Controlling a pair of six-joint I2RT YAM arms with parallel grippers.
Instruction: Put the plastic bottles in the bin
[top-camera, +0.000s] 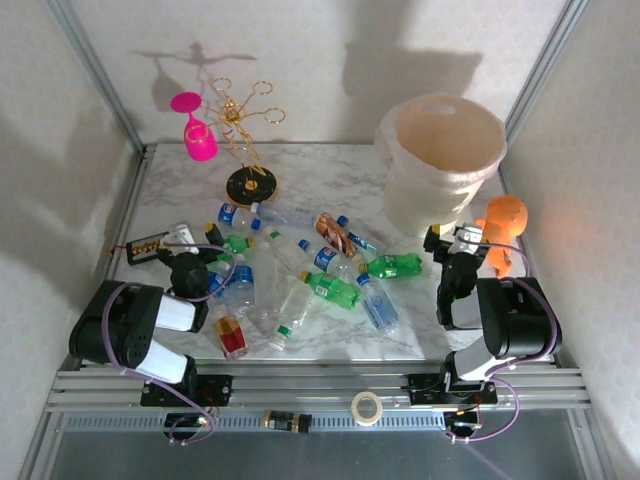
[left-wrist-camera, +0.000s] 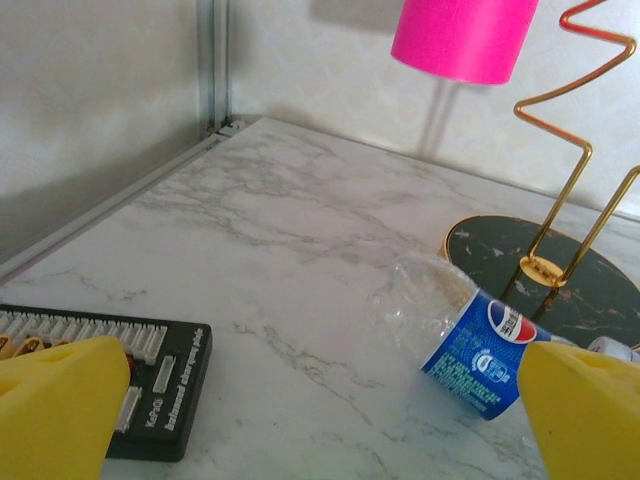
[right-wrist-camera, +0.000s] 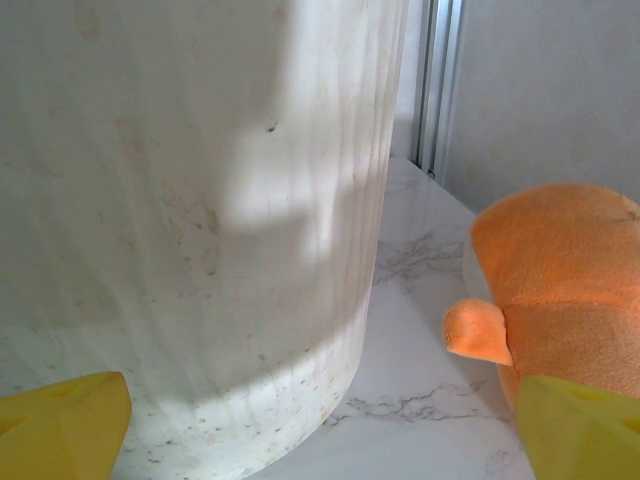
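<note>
Far left: black box (top-camera: 148, 245) on the bench (top-camera: 330, 170), not ours. Left tool (top-camera: 190, 268) sits low just beside it, fingers (left-wrist-camera: 60, 405) spread wide, nothing between them. Ahead of it a clear bottle with a blue label (left-wrist-camera: 480, 352) lies on its side, just beside the black base of the gold rack (left-wrist-camera: 560, 275). A pink glass (left-wrist-camera: 465, 35) hangs above.

The other bottles (top-camera: 330, 290) lie flat, scattered across mid-bench. I see none in the bin (top-camera: 430, 195), which stands at the back right.

My read: the bottles look empty, so light. Thin walls will dent, and the round bodies will roll and slip. Take hold across the labelled middle, jaws square to the long axis, not on the cap or the crumpled end.

Right tool (top-camera: 452, 250) is low between the bin wall and the orange figure (right-wrist-camera: 570, 290). It is also spread wide and holds nothing.
</note>
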